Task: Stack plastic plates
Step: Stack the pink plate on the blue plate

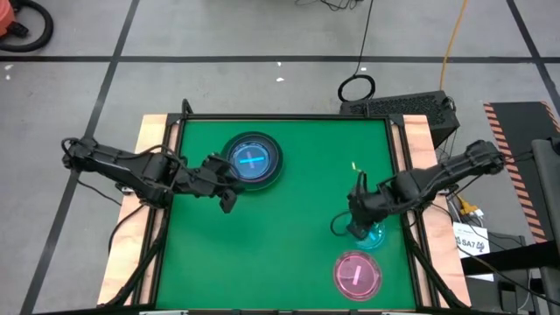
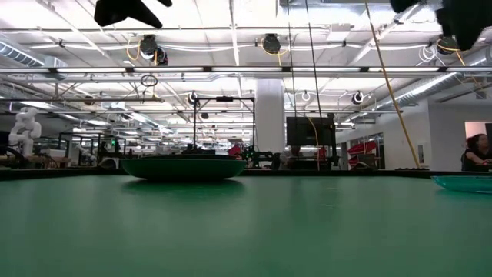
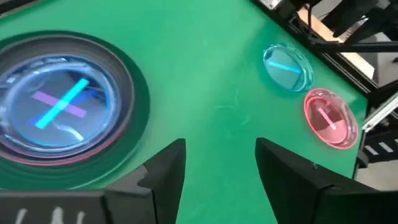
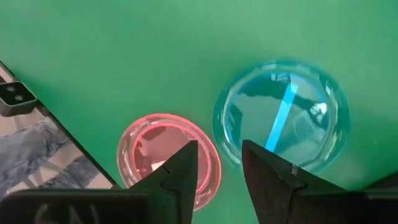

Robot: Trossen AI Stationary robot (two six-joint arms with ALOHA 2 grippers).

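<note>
Plates [image 1: 254, 161] sit stacked on the green worktop [image 1: 297, 219] seen from above, a cyan plate [image 1: 372, 234] and pink plate [image 1: 358, 274] apart. Left gripper [image 3: 216, 168] spread beside the stack. Right gripper [image 4: 219, 163] spread above the cyan plate's rim.

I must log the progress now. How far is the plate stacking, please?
Mostly done: a stack with a cyan plate on top sits on a dark grey plate. In hand: the right gripper, open, hovers over a loose cyan plate. Left: that plate and the translucent pink plate. The left gripper waits beside the stack.
</note>
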